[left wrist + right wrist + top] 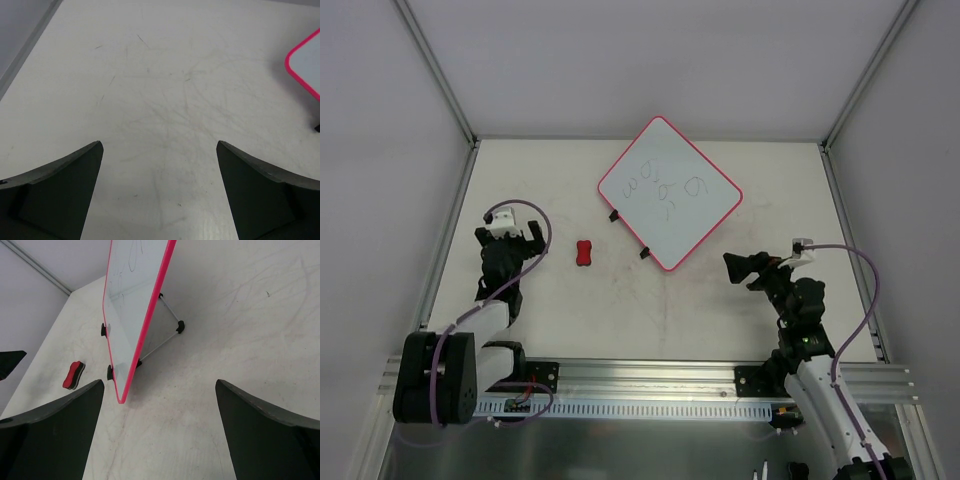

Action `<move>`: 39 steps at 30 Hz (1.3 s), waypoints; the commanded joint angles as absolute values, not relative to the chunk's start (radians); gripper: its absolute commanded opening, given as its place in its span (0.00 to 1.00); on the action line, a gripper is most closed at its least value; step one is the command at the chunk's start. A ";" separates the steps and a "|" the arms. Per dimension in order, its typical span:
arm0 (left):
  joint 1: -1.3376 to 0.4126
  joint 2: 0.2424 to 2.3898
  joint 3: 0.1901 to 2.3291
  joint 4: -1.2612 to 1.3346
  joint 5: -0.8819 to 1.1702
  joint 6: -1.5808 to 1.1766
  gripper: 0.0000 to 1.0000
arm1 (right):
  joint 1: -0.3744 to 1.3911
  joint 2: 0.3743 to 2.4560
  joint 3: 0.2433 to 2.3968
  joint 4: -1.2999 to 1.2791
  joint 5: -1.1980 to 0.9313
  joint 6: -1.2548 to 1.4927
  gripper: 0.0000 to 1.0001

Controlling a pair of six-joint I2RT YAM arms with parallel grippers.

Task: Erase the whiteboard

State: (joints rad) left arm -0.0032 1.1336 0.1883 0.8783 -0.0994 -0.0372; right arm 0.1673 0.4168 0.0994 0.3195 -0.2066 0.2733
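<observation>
The whiteboard (670, 192), white with a pink-red rim and dark scribbles, stands propped on a wire stand at the table's back centre, turned like a diamond. It also shows in the right wrist view (132, 300), and its corner in the left wrist view (306, 61). The small red eraser (584, 253) lies on the table left of the board; it also shows in the right wrist view (73, 375). My left gripper (512, 240) is open and empty, left of the eraser. My right gripper (738, 268) is open and empty, right of the board's near corner.
Two black clips (615, 215) sit on the board's near-left edge. Grey walls and metal frame rails (450, 240) bound the table on the left, back and right. An aluminium rail (650, 375) runs along the near edge by the arm bases.
</observation>
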 commanded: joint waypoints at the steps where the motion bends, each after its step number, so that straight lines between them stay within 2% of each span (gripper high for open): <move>1: -0.006 1.026 0.262 0.698 -0.228 -0.136 0.99 | 0.163 0.379 0.063 0.451 -0.212 0.310 0.99; 9: -0.006 0.818 0.255 0.511 -0.259 -0.282 0.99 | 0.163 0.449 0.014 0.612 -0.232 0.319 0.99; 13: -0.005 0.747 0.253 0.494 -0.123 -0.267 0.99 | 0.164 0.509 0.054 0.636 -0.330 0.316 0.99; 18: -0.006 0.655 0.253 0.302 -0.258 -0.527 0.99 | 0.164 0.586 0.051 0.790 -0.393 0.354 0.99; 27: -0.006 0.614 0.204 0.319 -0.224 -0.614 0.99 | 0.163 0.889 0.086 1.078 -0.422 0.457 0.99; 39: -0.006 0.744 0.278 0.232 -0.189 -0.638 0.99 | 0.164 1.264 0.186 1.385 -0.463 0.554 0.99</move>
